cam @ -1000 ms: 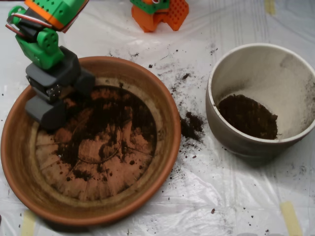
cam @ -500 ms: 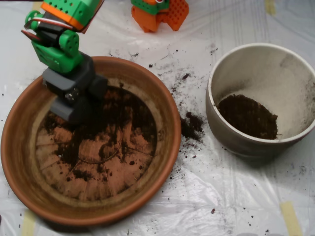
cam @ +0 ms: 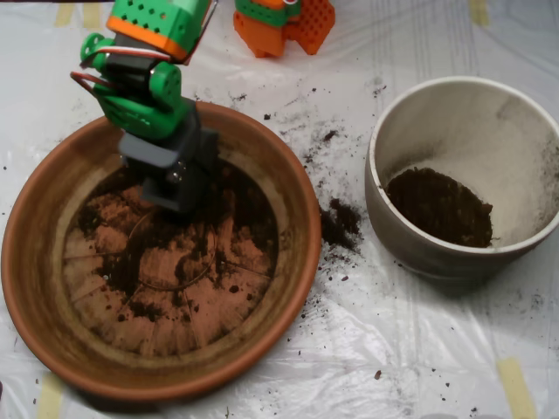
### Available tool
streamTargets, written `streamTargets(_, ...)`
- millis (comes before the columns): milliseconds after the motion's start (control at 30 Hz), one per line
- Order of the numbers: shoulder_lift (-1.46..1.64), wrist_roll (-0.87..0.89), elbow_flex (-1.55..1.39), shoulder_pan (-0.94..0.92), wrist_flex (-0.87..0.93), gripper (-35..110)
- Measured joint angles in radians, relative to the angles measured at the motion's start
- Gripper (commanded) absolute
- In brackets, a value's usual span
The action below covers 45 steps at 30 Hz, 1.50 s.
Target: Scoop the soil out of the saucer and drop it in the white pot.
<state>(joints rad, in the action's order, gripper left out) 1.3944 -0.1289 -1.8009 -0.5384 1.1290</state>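
Note:
The terracotta saucer [cam: 262,288] fills the left half of the overhead view. Dark soil [cam: 236,218] is spread thinly over its upper middle, with bare orange base showing around it. My grey scoop [cam: 179,179] on the green arm is down in the saucer's upper middle, shut in the soil. The scoop hides whatever lies under it. At the right stands the white pot [cam: 454,131], with a dark mound of soil [cam: 441,205] in its lower part. A wide gap separates the scoop from the pot.
Spilled soil [cam: 339,223] lies on the plastic sheet between saucer and pot, with crumbs scattered above it. An orange and green block [cam: 284,22] stands at the top edge. Tape strips [cam: 515,384] mark the sheet's corners.
The scoop has moved to the right from the saucer's left wall toward its upper middle. Bare base now shows at the left where it was.

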Motion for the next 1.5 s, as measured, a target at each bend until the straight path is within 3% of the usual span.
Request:
streamTargets(233, 0.107, 0.044, 0.04, 0.11, 0.071, -1)
streamTargets(733, 0.634, 0.003, -0.098, 0.282, -0.026, -1)
streamTargets(1000, 0.793, -0.015, -0.087, 0.4, 0.014, -1)
streamTargets(1200, 0.746, 0.005, 0.12, 0.563, 0.123, -1)
streamTargets(1500, 0.359, -0.032, 0.673, 0.821, 0.347, -1)
